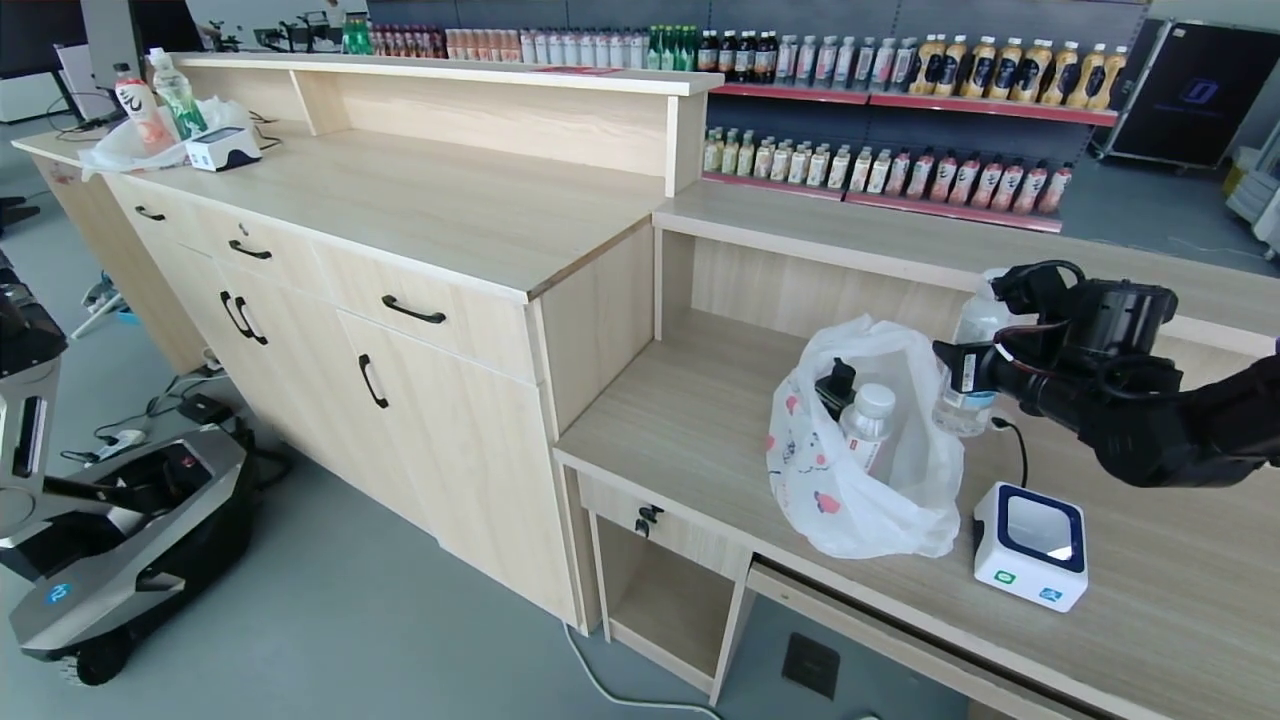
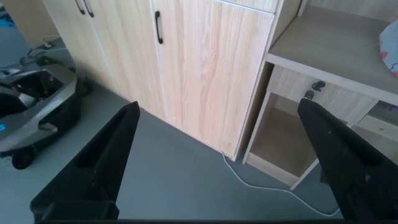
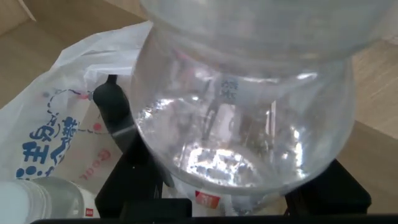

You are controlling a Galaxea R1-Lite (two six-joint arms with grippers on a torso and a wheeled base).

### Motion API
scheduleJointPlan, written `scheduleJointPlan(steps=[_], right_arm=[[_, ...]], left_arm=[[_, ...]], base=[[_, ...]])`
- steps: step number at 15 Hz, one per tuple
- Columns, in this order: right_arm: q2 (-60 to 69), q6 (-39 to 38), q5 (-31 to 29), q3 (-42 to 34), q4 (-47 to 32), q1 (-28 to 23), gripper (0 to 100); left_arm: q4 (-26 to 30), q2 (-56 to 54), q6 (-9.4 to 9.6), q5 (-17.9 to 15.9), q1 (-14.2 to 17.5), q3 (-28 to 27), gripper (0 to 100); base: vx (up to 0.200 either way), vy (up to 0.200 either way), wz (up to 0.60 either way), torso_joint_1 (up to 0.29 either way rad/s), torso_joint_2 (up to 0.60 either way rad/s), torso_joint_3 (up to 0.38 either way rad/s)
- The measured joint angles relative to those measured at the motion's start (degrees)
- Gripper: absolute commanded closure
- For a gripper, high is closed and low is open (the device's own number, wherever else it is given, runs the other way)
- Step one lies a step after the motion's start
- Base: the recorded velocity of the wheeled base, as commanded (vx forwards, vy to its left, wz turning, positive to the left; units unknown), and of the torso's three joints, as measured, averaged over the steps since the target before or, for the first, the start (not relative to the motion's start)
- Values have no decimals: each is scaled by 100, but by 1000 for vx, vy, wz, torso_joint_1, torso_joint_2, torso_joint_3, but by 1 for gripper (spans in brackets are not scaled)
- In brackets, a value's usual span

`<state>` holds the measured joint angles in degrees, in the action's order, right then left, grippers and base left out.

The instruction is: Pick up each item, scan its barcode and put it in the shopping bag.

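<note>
Since scanning comes before bagging, it makes sense that the right gripper (image 1: pixel 968 372) is clamped around a clear plastic water bottle (image 1: pixel 978 322), holding it upright in the air. The white box scanner with the blue-rimmed window (image 1: pixel 1032 545) sits just below that gripper, and the thin white printed plastic shopping bag (image 1: pixel 860 500) stands open right beside it on its left, with a white-capped bottle (image 1: pixel 868 415) inside. The left gripper (image 2: pixel 217 168) hangs wide open and empty over the grey floor, parked out of the way I guess.
</note>
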<state>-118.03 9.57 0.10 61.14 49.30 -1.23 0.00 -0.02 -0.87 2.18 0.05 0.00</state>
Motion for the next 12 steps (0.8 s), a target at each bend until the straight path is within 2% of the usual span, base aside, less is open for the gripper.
scheduleJointPlan(steps=[7, 9, 12], right_arm=[[-705, -40, 291, 57, 484, 5, 100], [-835, -115, 661, 85, 601, 11, 100], [-942, -123, 725, 104, 631, 38, 100]], left_arm=[[0, 0, 0, 0, 5, 0, 0], [0, 0, 0, 0, 5, 0, 0], [0, 2, 0, 0, 0, 0, 0]], base=[[0, 0, 0, 0, 0, 0], [0, 0, 0, 0, 0, 0], [0, 0, 0, 0, 0, 0]])
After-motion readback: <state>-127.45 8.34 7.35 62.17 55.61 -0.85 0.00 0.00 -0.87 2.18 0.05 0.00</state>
